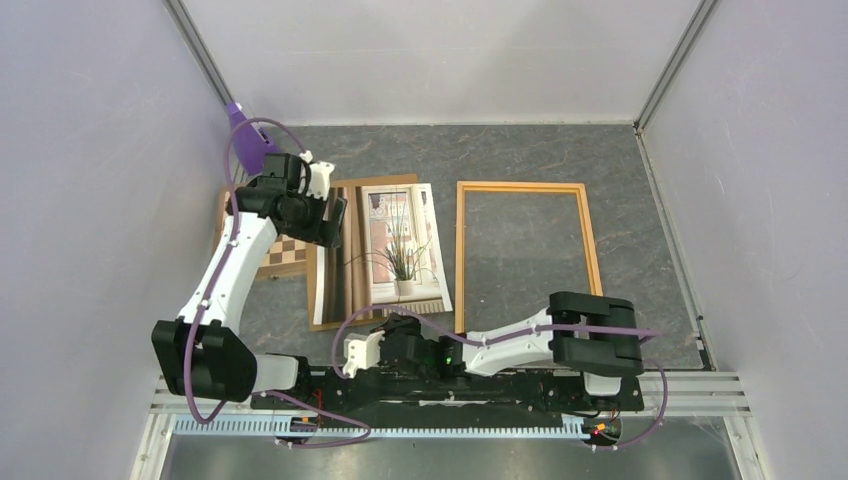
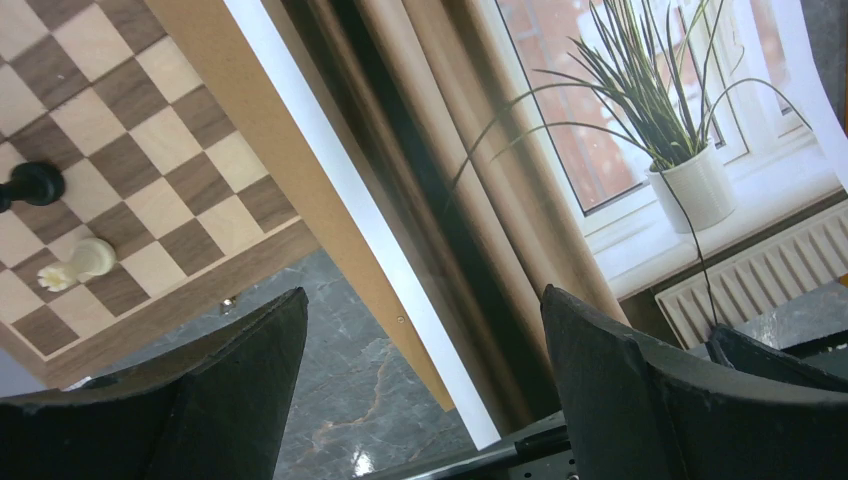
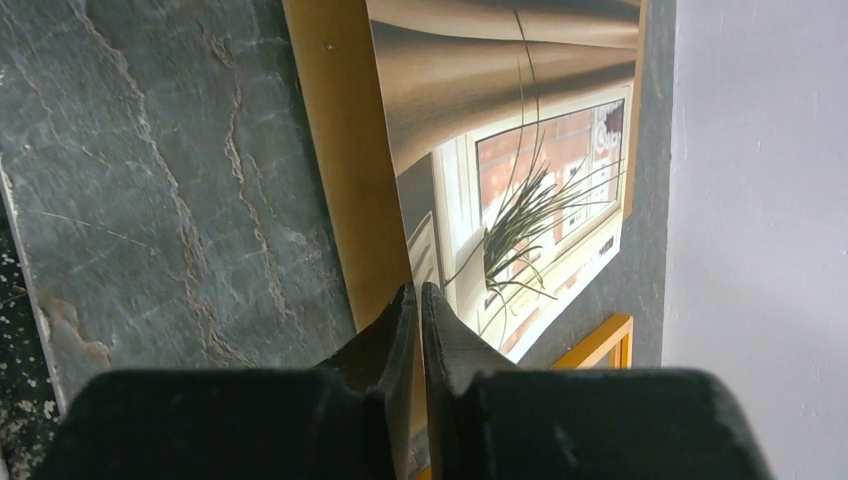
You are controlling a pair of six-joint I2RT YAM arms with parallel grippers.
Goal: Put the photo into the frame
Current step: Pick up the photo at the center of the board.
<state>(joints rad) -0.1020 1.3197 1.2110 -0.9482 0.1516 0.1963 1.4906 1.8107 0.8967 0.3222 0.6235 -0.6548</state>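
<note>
On the table (image 1: pixel 630 200), left of centre, the photo (image 1: pixel 405 245) lies face up on a brown backing board (image 3: pixel 340 150), its right edge just beside the left rail of the frame (image 1: pixel 461 260), which lies flat with bare table showing through its opening. The right tool (image 3: pixel 417 295) sits at the print's near edge with its jaws pinched almost together, and the edge of the sheet appears to run between them, so it looks gripped there. The left tool (image 2: pixel 422 300) hangs wide open and empty over the print's far left side, close to the chessboard (image 2: pixel 120 130). The likely trouble is the hold itself. A glossy sheet held by one thin edge could slide out, or bend and crease under its own sag when raised. The jaws might also have caught the board beneath and dragged it along. A drooping far edge could snag the frame's rail and push it askew.
</note>
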